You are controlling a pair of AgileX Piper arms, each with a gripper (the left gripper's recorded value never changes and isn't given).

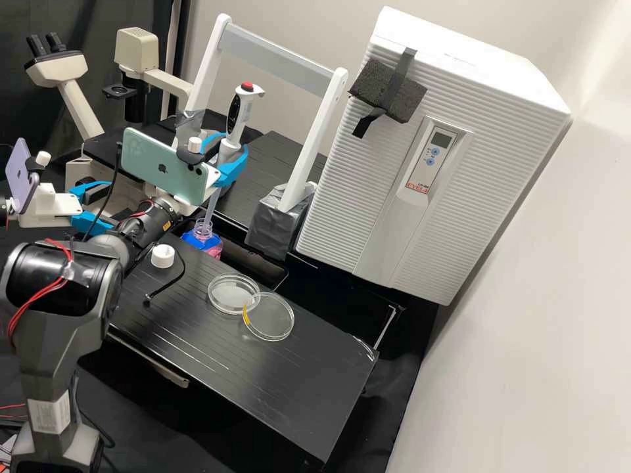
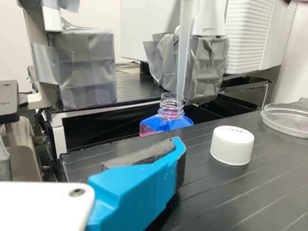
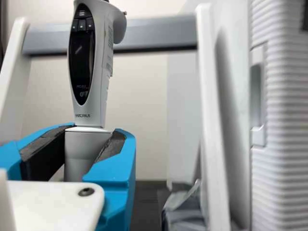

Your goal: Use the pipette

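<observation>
The right gripper has its fingers clamped on the lower body of the pipette, held upright above the table's far corner. A clear tube runs down from the pipette, its tip inside the open neck of a bottle of pink liquid that stands just past the table's far edge. A white cap lies on the table near that corner. The left gripper sits low at the table's left edge, close to the cap, fingers apart and holding nothing. Two clear petri dishes lie touching mid-table, towards the far edge
</observation>
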